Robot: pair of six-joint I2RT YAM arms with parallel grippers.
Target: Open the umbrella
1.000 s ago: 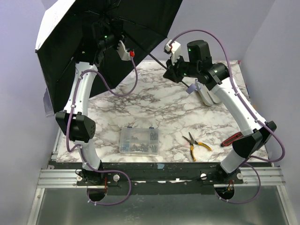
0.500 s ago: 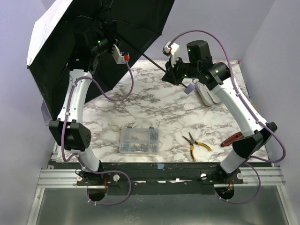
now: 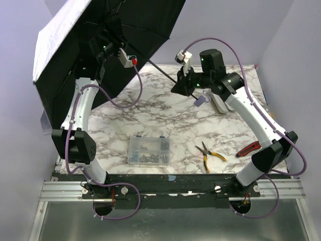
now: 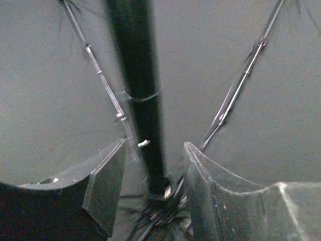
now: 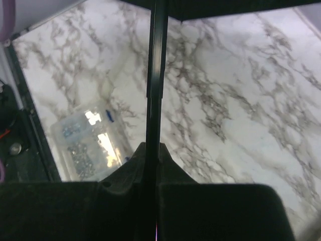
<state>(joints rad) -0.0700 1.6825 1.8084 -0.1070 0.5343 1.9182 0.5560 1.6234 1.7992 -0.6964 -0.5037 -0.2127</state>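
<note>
The umbrella [image 3: 143, 25] stands spread open over the table's back left, black underside toward me, pale outer skin [image 3: 55, 45] at its left rim. Its thin black shaft [image 3: 163, 73] slants down to my right gripper [image 3: 183, 85], which is shut on it; the right wrist view shows the shaft [image 5: 156, 75] pinched between the jaws of that gripper [image 5: 153, 150]. My left gripper [image 3: 108, 42] is up inside the canopy by the hub. In the left wrist view its fingers [image 4: 108, 181] stand apart on either side of the shaft [image 4: 143, 100], clear of it, with ribs [image 4: 235, 95] fanning out.
A clear plastic box of screws [image 3: 148, 150] lies near the table's front centre, also in the right wrist view [image 5: 85, 145]. Yellow-handled pliers [image 3: 209, 155] and a red-handled tool [image 3: 248, 148] lie at the front right. A pale sleeve [image 3: 220, 103] rests under the right arm.
The left gripper's jaws have parted from the shaft near the hub. The canopy rocked slightly left, and the right gripper with the shaft shifted a little left and down.
</note>
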